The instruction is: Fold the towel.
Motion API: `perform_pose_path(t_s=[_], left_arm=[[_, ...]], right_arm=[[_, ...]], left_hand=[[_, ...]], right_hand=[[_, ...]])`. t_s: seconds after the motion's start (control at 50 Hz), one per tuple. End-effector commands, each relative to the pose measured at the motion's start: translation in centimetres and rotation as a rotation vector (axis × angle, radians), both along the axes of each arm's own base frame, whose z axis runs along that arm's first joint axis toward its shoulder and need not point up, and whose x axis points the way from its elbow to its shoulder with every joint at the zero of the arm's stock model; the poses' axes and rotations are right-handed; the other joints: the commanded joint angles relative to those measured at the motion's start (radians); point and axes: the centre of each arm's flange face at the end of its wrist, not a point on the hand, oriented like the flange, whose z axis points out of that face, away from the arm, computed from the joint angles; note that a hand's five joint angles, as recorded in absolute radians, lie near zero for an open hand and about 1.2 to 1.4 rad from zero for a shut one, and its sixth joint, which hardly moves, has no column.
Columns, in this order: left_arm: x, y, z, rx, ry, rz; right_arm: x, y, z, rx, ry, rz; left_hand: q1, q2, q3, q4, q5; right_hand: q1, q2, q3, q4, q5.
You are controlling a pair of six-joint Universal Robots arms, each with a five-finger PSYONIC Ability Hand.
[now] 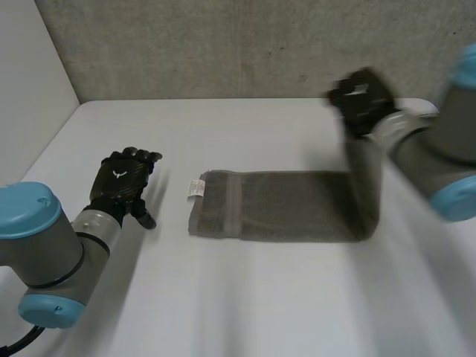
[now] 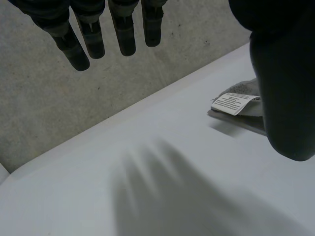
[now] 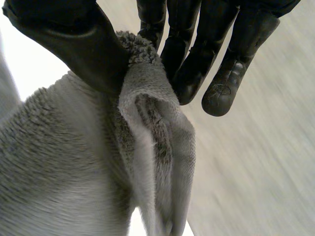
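Note:
A grey towel (image 1: 282, 207) lies folded in a long strip on the white table (image 1: 245, 297), a white label (image 1: 195, 187) at its left end. Its right end is lifted off the table, pinched by my right hand (image 1: 363, 97) between thumb and fingers. In the right wrist view the towel (image 3: 98, 167) hangs down from my right hand (image 3: 88, 44), the cloth bunched between the thumb and the fingers (image 3: 197, 59). My left hand (image 1: 123, 182) hovers left of the towel, fingers straight, holding nothing. Beside my left hand (image 2: 280, 73) in its wrist view lies the label (image 2: 234, 102).
A concrete wall (image 1: 245, 44) runs along the table's far edge. A white panel (image 1: 30, 82) stands at the left side. Bare table (image 1: 260, 312) stretches in front of the towel.

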Motion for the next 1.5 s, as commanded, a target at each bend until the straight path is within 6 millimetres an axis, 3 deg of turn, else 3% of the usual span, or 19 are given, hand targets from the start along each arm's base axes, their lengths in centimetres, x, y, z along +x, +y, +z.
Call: perform_pose_path(t_s=[0.02,0.04,0.08,0.1,0.12,0.14,0.26,0.3,0.38,0.54,0.58,0.7,0.74,0.84,1.06,1.24,1.34,1.44,1.5], left_arm=[[0.0,0.1,-0.1,0.003,-0.001,0.000],[0.0,0.1,-0.1,0.003,-0.001,0.000],[0.0,0.1,-0.1,0.003,-0.001,-0.001],[0.0,0.1,-0.1,0.003,-0.001,-0.001],[-0.1,0.2,-0.1,0.003,-0.001,-0.003],[-0.1,0.2,-0.1,0.004,-0.001,-0.004],[-0.3,0.4,-0.1,0.004,-0.001,-0.011],[-0.6,0.7,-0.1,0.006,-0.002,-0.024],[-1.5,1.4,0.1,0.000,0.000,-0.057],[-3.7,3.7,1.4,-0.038,0.016,-0.141],[-4.4,4.5,1.5,-0.040,0.017,-0.168],[-4.6,4.7,1.3,-0.034,0.014,-0.178],[-4.4,4.5,1.3,-0.034,0.014,-0.169],[-4.0,4.1,1.1,-0.028,0.012,-0.152],[-3.7,4.1,1.0,-0.023,0.009,-0.144],[-3.6,4.0,0.9,-0.020,0.008,-0.142],[-3.6,4.0,0.9,-0.020,0.008,-0.142],[-3.5,4.2,0.7,-0.014,0.006,-0.144],[-3.5,4.2,0.7,-0.015,0.007,-0.144]], right_arm=[[9.4,8.7,-6.2,0.083,0.053,0.287],[9.4,8.8,-6.2,0.083,0.053,0.287],[10.5,10.4,-7.9,0.116,0.072,0.317],[10.5,10.4,-7.9,0.116,0.072,0.317],[10.4,10.5,-7.9,0.116,0.076,0.292],[10.1,10.1,-7.8,0.114,0.077,0.245],[8.2,9.3,-7.2,0.118,0.086,0.091],[4.5,7.5,-5.7,0.129,0.061,-0.017],[1.2,6.8,-5.9,0.192,0.023,-0.074],[-3.4,7.4,-9.4,0.329,-0.043,-0.092],[-4.8,6.8,-10.6,0.334,-0.050,-0.122],[-5.6,6.1,-11.8,0.343,-0.050,-0.148],[-5.8,5.5,-12.9,0.369,-0.042,-0.160],[-6.3,4.7,-13.3,0.378,-0.048,-0.183],[-6.5,5.1,-13.4,0.436,-0.123,-0.197],[-6.3,5.1,-13.3,0.472,-0.224,-0.175],[-6.1,5.0,-13.4,0.477,-0.244,-0.170],[-6.2,4.8,-13.5,0.472,-0.246,-0.172],[-6.5,4.7,-13.6,0.483,-0.242,-0.183]], left_hand=[[-0.085,-0.075,-0.065,-0.085,-0.215],[-0.085,-0.075,-0.065,-0.085,-0.215],[-0.085,-0.075,-0.065,-0.085,-0.215],[-0.085,-0.075,-0.065,-0.085,-0.215],[-0.085,-0.075,-0.065,-0.085,-0.215],[-0.085,-0.075,-0.065,-0.085,-0.215],[-0.085,-0.075,-0.065,-0.085,-0.215],[-0.085,-0.075,-0.065,-0.085,-0.215],[-0.085,-0.075,-0.065,-0.085,-0.215],[-0.085,-0.075,-0.065,-0.085,-0.215],[-0.085,-0.075,-0.065,-0.085,-0.215],[-0.085,-0.075,-0.065,-0.085,-0.215],[-0.085,-0.075,-0.065,-0.085,-0.215],[-0.085,-0.075,-0.065,-0.085,-0.215],[-0.085,-0.075,-0.065,-0.085,-0.215],[-0.085,-0.075,-0.065,-0.085,-0.215],[-0.085,-0.075,-0.065,-0.085,-0.215],[-0.085,-0.075,-0.065,-0.085,-0.215],[-0.085,-0.075,-0.065,-0.085,-0.215]], right_hand=[[0.064,0.058,0.057,0.052,0.062],[0.064,0.058,0.057,0.052,0.062],[-0.612,-0.618,-0.619,-0.624,-0.614],[-0.616,-0.622,-0.623,-0.628,-0.618],[-1.020,-1.026,-1.027,-1.032,-1.022],[-1.157,-1.164,-1.164,-1.170,-1.159],[-1.157,-1.164,-1.164,-1.170,-1.159],[-1.157,-1.164,-1.164,-1.170,-1.159],[-1.157,-1.164,-1.164,-1.170,-1.159],[-1.156,-1.162,-1.163,-1.168,-1.158],[-0.992,-0.999,-0.999,-1.005,-0.994],[-0.669,-0.675,-0.676,-0.681,-0.671],[-0.367,-0.374,-0.375,-0.380,-0.369],[-0.228,-0.235,-0.236,-0.241,-0.230],[-0.665,-0.671,-0.672,-0.677,-0.667],[-0.645,-0.652,-0.652,-0.657,-0.647],[-0.525,-0.531,-0.532,-0.537,-0.527],[0.063,0.057,0.056,0.051,0.061],[0.064,0.058,0.057,0.052,0.062]])
